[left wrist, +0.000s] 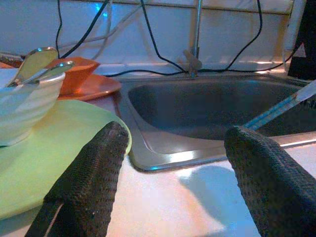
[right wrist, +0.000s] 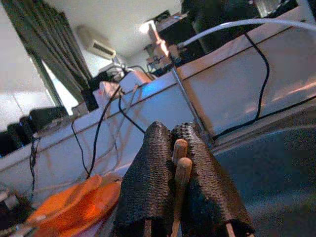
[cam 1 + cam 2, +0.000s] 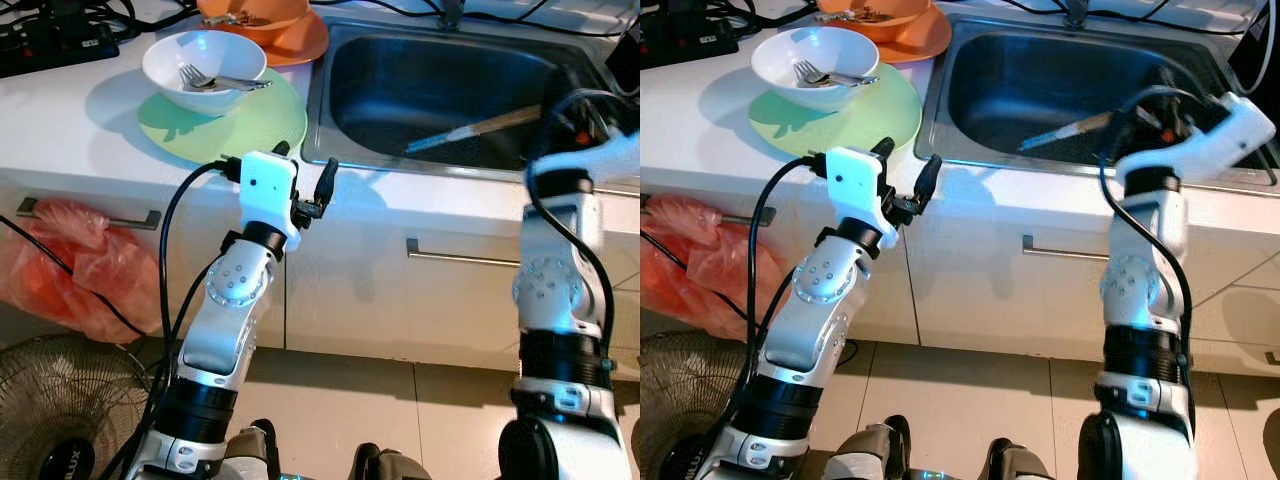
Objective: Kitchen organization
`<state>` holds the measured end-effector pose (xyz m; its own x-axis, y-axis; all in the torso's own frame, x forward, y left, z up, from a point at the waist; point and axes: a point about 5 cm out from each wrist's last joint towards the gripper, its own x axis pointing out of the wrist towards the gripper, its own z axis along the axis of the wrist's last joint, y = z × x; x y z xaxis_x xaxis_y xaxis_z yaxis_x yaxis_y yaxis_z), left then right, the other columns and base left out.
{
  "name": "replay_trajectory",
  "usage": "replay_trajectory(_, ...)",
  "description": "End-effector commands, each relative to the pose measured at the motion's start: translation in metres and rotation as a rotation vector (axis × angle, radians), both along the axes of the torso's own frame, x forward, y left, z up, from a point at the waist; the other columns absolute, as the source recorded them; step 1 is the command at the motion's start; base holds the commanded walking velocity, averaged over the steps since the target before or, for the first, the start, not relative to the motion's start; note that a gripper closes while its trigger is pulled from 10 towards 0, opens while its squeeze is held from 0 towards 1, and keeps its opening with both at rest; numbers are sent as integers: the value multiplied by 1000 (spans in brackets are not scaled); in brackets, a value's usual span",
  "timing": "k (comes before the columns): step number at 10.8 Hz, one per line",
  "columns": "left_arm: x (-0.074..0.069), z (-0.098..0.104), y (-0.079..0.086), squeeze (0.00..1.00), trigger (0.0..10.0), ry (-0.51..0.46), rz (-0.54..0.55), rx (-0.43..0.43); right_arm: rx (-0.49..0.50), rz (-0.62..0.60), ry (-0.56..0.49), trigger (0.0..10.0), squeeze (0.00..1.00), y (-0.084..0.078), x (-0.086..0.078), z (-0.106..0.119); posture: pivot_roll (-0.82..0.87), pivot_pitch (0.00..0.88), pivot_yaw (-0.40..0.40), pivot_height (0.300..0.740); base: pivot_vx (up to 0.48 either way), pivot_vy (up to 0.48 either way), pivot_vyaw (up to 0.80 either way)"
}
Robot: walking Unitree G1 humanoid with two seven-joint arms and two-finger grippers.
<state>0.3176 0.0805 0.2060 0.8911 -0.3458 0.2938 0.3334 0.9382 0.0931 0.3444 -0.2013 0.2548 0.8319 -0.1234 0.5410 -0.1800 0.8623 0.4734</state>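
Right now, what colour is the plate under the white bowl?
Light green plate, under the white bowl; the left eye view shows it best.

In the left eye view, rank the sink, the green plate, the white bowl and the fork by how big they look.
1. Sink, largest.
2. Green plate.
3. White bowl, sitting on the plate.
4. Fork, lying in the bowl, smallest.
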Motion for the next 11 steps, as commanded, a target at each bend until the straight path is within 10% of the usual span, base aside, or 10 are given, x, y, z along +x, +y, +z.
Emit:
replay_trajectory(1, -2, -2, -6, 0, 10000, 1, -23, 14, -39, -19, -9, 10000, 0, -2, 2, 2, 94, 175, -61, 740, 0, 0, 0)
replay_trajectory(11, -9, -6, -19, 0, 10000, 8, -75, 33, -368, -22, 153, 10000, 0, 3, 56, 0, 103, 175, -68, 740, 0, 0, 0)
